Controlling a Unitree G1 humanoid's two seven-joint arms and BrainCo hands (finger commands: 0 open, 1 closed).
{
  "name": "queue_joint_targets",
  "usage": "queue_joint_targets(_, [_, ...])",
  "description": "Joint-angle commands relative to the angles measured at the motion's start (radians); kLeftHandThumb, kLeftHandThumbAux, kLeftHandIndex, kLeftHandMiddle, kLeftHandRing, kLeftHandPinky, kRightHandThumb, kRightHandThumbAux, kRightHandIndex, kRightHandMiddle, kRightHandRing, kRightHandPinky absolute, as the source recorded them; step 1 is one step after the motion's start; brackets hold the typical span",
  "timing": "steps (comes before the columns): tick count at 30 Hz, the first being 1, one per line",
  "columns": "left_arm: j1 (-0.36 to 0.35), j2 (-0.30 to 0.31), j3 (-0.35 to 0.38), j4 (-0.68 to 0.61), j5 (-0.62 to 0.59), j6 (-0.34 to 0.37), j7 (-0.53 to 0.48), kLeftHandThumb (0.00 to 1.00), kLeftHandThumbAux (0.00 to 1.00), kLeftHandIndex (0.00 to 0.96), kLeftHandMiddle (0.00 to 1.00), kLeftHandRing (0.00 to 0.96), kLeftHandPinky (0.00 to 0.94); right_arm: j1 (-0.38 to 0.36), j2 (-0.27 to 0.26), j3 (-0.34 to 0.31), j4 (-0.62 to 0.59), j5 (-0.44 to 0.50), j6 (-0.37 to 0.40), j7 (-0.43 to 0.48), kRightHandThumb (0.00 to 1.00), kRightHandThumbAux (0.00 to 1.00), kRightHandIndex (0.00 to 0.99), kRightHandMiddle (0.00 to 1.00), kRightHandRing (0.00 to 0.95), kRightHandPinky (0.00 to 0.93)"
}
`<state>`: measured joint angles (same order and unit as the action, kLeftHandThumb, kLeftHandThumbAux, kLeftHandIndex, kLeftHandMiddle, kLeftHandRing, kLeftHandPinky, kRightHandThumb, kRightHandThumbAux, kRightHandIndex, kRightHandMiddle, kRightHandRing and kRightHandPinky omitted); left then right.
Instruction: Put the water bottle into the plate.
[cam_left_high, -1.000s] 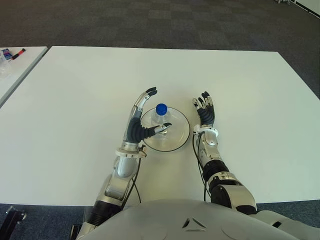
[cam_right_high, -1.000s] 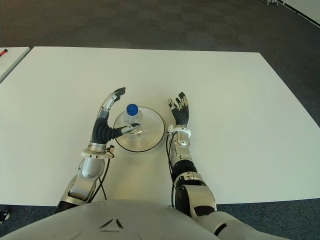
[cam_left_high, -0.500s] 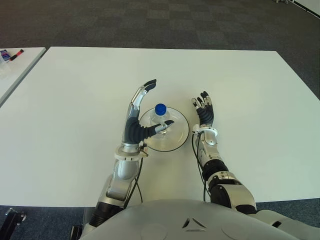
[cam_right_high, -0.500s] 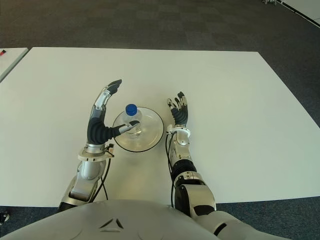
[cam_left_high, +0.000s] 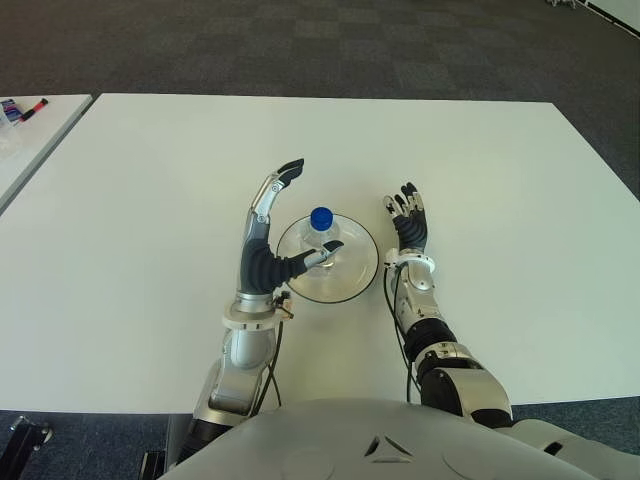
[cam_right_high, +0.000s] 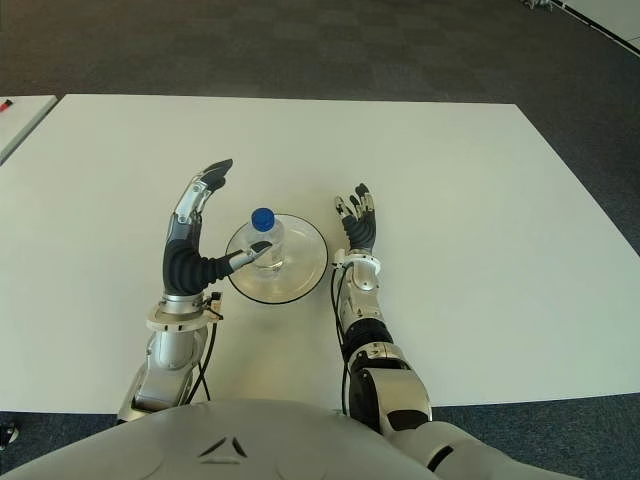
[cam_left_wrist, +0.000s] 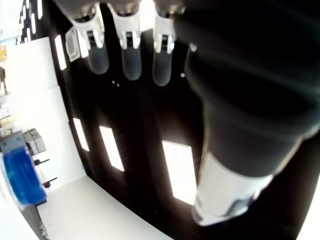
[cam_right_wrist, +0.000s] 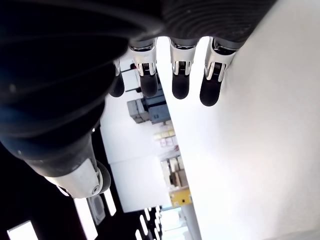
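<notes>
1 water bottle (cam_left_high: 322, 228) upright in plate (cam_left_high: 355, 281), left hand (cam_left_high: 268, 245) spread beside, right hand (cam_left_high: 410, 222) spread flat.

White table (cam_left_high: 150, 200), dark carpet (cam_left_high: 300, 40), prob. tiled

Both hands open and empty, left raised, right low.

The left hand (cam_left_high: 268, 245) is upright at about 9 o'clock of centre, its fingers (cam_left_high: 283, 177) extended toward 12 o'clock and the thumb (cam_left_high: 318, 258) stretched out toward 3 o'clock, holding nothing. The right hand (cam_left_high: 410, 228) shows at about 3 o'clock of centre, fingers (cam_right_wrist: 181, 82) straight and slightly spread toward 12 o'clock, forearm running back toward 6 o'clock.
</notes>
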<state>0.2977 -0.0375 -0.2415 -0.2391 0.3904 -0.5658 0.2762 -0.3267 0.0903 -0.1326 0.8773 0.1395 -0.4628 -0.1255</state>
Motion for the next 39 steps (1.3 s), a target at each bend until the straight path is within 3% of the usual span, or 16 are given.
queue_joint_targets(1, [-0.02, 0.003, 0.044, 0.015, -0.052, 0.056, -0.02, 0.0, 0.929, 0.192, 0.175, 0.142, 0.15, 0.065, 0.059, 0.0, 0.051, 0.002, 0.05, 0.001, 0.148, 0.721, 0.066, 0.072, 0.073, 0.132])
queue_joint_targets(4, [-0.057, 0.023, 0.086, 0.069, -0.101, 0.05, -0.03, 0.0, 0.926, 0.188, 0.168, 0.136, 0.146, 0.067, 0.06, -0.001, 0.048, 0.004, 0.047, 0.002, 0.148, 0.721, 0.068, 0.073, 0.073, 0.132])
queue_joint_targets(11, [-0.066, 0.06, 0.163, 0.144, -0.126, -0.006, -0.02, 0.0, 0.898, 0.171, 0.15, 0.125, 0.138, 0.07, 0.06, 0.0, 0.041, -0.002, 0.052, -0.008, 0.153, 0.733, 0.071, 0.078, 0.077, 0.138])
queue_joint_targets(18, [-0.095, 0.062, 0.226, 0.219, 0.072, -0.026, 0.136, 0.0, 0.868, 0.136, 0.133, 0.113, 0.122, 0.069, 0.056, -0.002, 0.039, -0.003, 0.064, -0.013, 0.151, 0.74, 0.082, 0.085, 0.083, 0.145])
queue_joint_targets(23, [-0.11, 0.063, 0.24, 0.246, 0.223, 0.012, 0.272, 0.0, 0.849, 0.135, 0.143, 0.12, 0.116, 0.066, 0.055, -0.008, 0.043, -0.001, 0.064, -0.009, 0.151, 0.739, 0.088, 0.089, 0.088, 0.146])
queue_joint_targets(32, [-0.175, 0.093, 0.255, 0.341, 0.194, 0.053, 0.295, 0.0, 0.837, 0.131, 0.148, 0.12, 0.12, 0.066, 0.052, -0.012, 0.045, -0.001, 0.053, -0.007, 0.125, 0.748, 0.089, 0.087, 0.088, 0.142])
queue_joint_targets(39, [-0.219, 0.122, 0.272, 0.462, 0.169, 0.025, 0.329, 0.0, 0.853, 0.129, 0.149, 0.126, 0.13, 0.068, 0.047, -0.013, 0.042, -0.003, 0.035, -0.003, 0.11, 0.756, 0.093, 0.089, 0.086, 0.142])
